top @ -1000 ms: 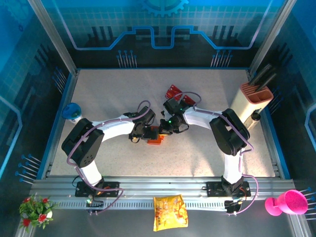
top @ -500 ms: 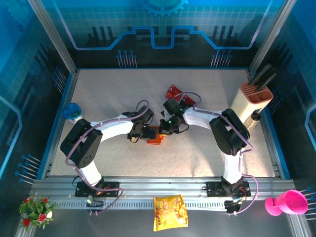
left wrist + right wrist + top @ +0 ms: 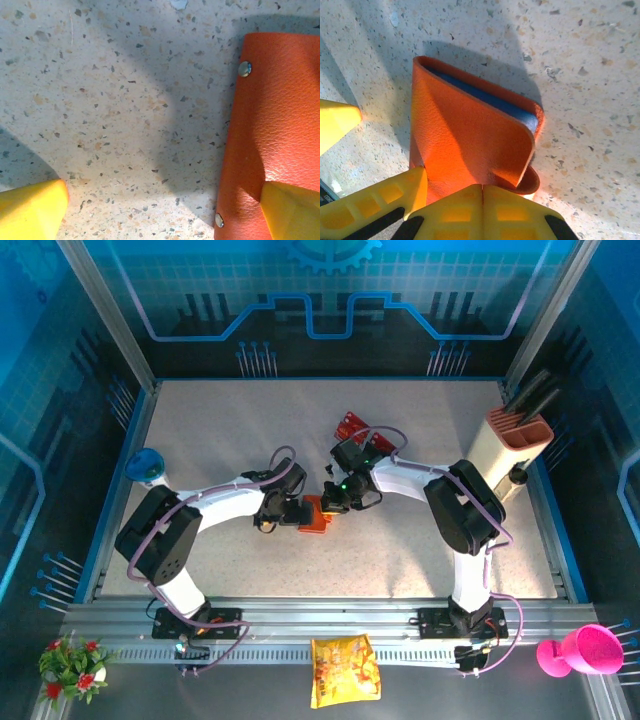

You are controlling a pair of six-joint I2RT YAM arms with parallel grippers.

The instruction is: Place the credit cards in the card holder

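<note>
Right wrist: closed gripper against card holder

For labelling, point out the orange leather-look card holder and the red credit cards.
orange card holder (image 3: 470, 135): right wrist view, on its orange outer flap.
red credit cards (image 3: 349, 423): top external view, on their red upper face.

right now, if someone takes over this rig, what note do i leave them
Left gripper: jaws open, one fingertip over the small orange leather-look folding card holder, the other over the bare speckled table.
Right gripper: jaws shut at the holder's edge; whether they pinch it is unclear.
Holder: mid-table between the arms, cover partly lifted, blue lining showing.
Thin red credit cards: lying farther back, apart from the holder.
Done: no card seen in the holder.
Left: open it fully, fetch the cards, slide them in.
</note>
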